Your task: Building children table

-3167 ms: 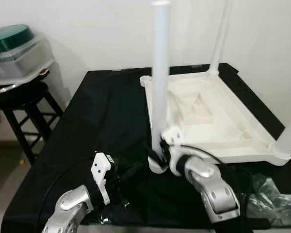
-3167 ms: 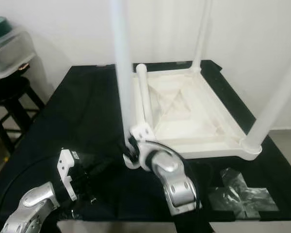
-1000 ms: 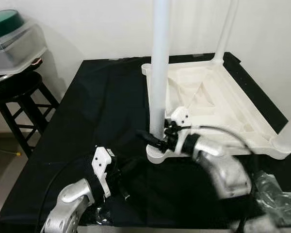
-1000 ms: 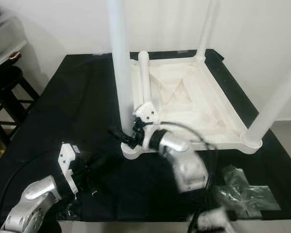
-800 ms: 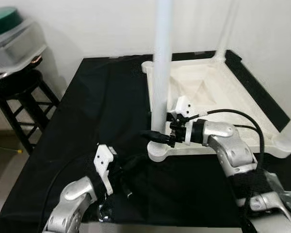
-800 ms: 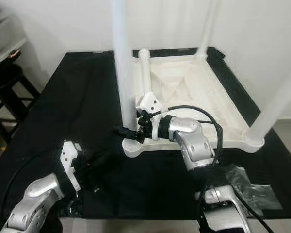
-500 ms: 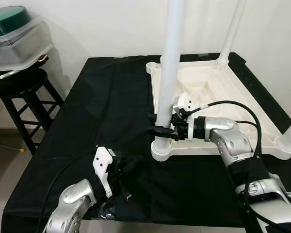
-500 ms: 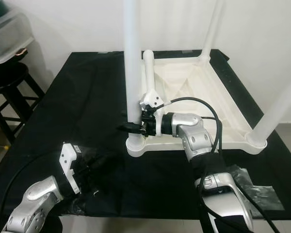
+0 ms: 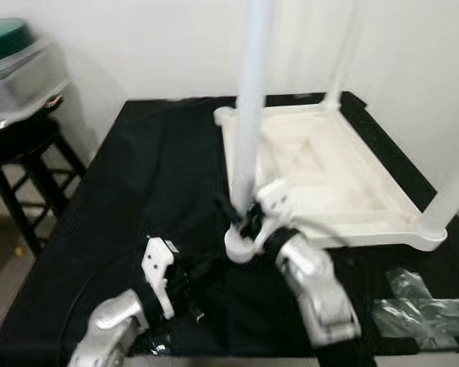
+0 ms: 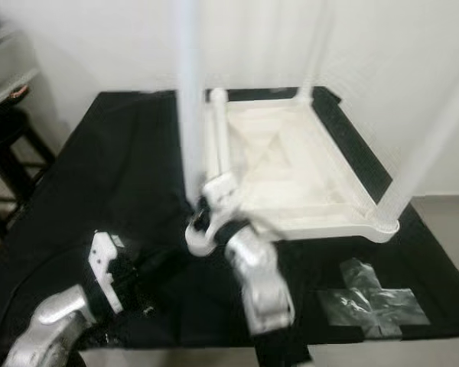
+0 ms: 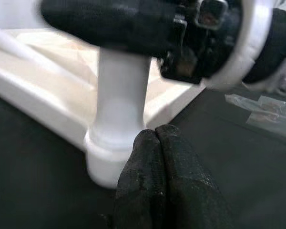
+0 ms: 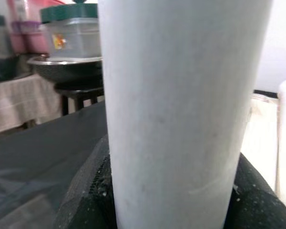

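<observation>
White leg [image 9: 249, 130] stood upright between right gripper [image 9: 249, 222] fingers, clamped near its base; tabletop [image 9: 329, 180] upside down. Left gripper [image 11: 157, 143] fingers pressed together, empty, below.

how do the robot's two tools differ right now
The right tool is clamped around the near table leg just above its socket; the left tool holds nothing, its fingers pressed together. The right is raised at the tabletop corner; the left sits low over the black cloth. Both have black fingers.
</observation>
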`<state>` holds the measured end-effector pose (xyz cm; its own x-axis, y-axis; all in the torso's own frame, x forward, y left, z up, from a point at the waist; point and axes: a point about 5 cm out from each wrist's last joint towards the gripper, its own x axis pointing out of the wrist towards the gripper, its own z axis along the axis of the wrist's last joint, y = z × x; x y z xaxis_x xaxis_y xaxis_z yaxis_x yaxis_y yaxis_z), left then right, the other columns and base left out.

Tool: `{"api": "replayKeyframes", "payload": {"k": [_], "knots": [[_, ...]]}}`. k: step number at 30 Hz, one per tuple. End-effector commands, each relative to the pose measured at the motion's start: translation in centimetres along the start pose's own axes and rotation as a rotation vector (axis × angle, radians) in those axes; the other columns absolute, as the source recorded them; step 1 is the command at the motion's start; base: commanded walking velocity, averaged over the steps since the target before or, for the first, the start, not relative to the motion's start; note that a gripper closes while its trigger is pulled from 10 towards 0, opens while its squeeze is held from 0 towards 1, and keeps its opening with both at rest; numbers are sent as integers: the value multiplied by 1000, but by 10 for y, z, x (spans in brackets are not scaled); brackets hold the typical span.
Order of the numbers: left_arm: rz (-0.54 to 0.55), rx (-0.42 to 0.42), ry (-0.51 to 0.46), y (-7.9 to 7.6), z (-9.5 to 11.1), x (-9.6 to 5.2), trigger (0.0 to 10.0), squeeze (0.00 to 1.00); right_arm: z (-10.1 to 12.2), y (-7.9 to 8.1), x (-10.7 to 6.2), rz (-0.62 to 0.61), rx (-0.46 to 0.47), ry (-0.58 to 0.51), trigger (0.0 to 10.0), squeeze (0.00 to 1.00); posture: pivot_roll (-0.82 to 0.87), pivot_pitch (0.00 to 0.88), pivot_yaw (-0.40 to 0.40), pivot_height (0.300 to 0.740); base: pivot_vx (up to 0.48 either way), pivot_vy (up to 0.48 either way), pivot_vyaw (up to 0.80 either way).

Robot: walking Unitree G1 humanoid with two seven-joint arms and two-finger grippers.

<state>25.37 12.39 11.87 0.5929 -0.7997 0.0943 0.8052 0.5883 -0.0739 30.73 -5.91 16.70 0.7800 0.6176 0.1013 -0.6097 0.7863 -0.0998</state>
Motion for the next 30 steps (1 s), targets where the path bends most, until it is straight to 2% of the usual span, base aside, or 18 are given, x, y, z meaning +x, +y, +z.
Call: {"api": "replayKeyframes", "payload": {"k": [1,3,4,7,8,9,11,12,13,14,17,18,20,22,24,27,28,30], "knots": [[0,1,5,2,-1,-2,10000,0,-29,-1,-4,3,85,140,0,0,-43,107,49,740,0,0,0],[-11,1,11,2,-1,-1,10000,0,-35,-9,-5,-20,125,168,0,0,-33,106,37,740,0,0,0],[-6,2,9,2,-1,-1,10000,0,-34,-9,-5,-21,114,166,3098,0,-36,105,41,740,0,0,0],[2,4,5,2,-1,0,10000,0,-32,-7,-5,-17,97,158,3098,0,-30,106,38,740,0,0,0],[7,7,4,3,-1,0,10000,0,-28,-4,-6,0,124,144,10000,227,-27,102,38,740,0,0,0],[10,10,4,3,-1,0,10000,0,-23,0,-6,53,165,129,10000,1000,-24,99,36,740,0,0,0],[12,11,3,3,-1,0,10000,0,-19,4,-7,96,190,116,10000,1000,-24,99,36,740,0,0,0],[13,12,3,3,-1,0,10000,0,-9,4,-8,169,188,91,10000,1000,-25,96,36,740,0,0,0],[13,13,3,2,-1,1,10000,0,-2,0,-8,213,163,74,10000,1000,-25,96,36,740,0,0,0],[11,13,4,2,-1,1,10000,0,6,-6,-6,273,125,55,10000,953,-25,95,36,740,0,0,0],[9,12,4,3,-1,1,10000,0,15,-13,-4,337,84,38,10000,953,-27,92,34,740,0,0,0],[7,12,5,3,-2,2,10000,0,21,-18,-4,416,42,38,10000,0,-26,90,36,740,0,0,0],[8,12,5,3,-2,2,10000,0,28,-28,-4,537,-20,58,10000,0,-18,87,32,740,0,0,0],[9,13,5,3,-2,2,10000,0,31,-36,-3,600,-52,79,10000,0,-18,87,32,740,0,0,0],[9,14,5,3,-2,2,10000,0,32,-37,-3,612,-53,86,10000,0,-18,87,32,740,0,0,0],[12,18,5,2,-2,2,10000,0,38,-45,-1,729,-50,111,10000,0,-4,88,30,740,0,0,0],[12,18,5,2,-2,2,10000,0,38,-45,-1,729,-50,111,10000,0,-4,88,30,740,0,0,0],[12,19,6,1,-2,2,10000,0,44,-51,2,833,-9,131,10000,0,-1,89,29,740,0,0,0]]}}
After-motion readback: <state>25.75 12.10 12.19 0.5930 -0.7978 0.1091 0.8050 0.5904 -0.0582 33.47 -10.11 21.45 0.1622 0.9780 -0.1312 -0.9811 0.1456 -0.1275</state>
